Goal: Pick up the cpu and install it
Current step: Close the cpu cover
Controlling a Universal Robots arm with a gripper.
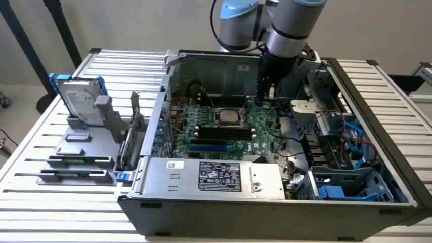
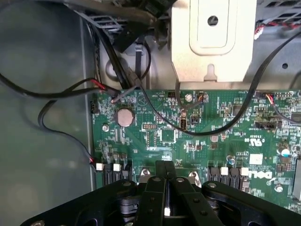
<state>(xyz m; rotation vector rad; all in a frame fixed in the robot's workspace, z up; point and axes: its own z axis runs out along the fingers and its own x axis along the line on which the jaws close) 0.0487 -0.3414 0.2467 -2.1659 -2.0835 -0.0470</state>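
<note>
The cpu (image 1: 229, 117), a small flat square chip with a shiny silver top, lies in the socket at the middle of the green motherboard (image 1: 260, 132), inside the open grey computer case (image 1: 270, 215). The black hand (image 1: 266, 100) hangs just beside it, toward the case's back wall, fingers closed with nothing visible between them.

As I judge it, closed fingers working this low could snag the black cables (image 2: 114, 59) or knock board parts.

The labelled silver power supply box (image 1: 216, 176) crowds the case's front edge. 1 silver hard drive with blue rails (image 1: 80, 104) stands well apart, near the edge of the slatted worktop (image 1: 40, 212) at the exterior view's left.

Slatted metal table (image 1: 60, 212) carries open computer case (image 1: 270, 212); grey holder rack (image 1: 78, 152) beside it, exterior view's left.
</note>
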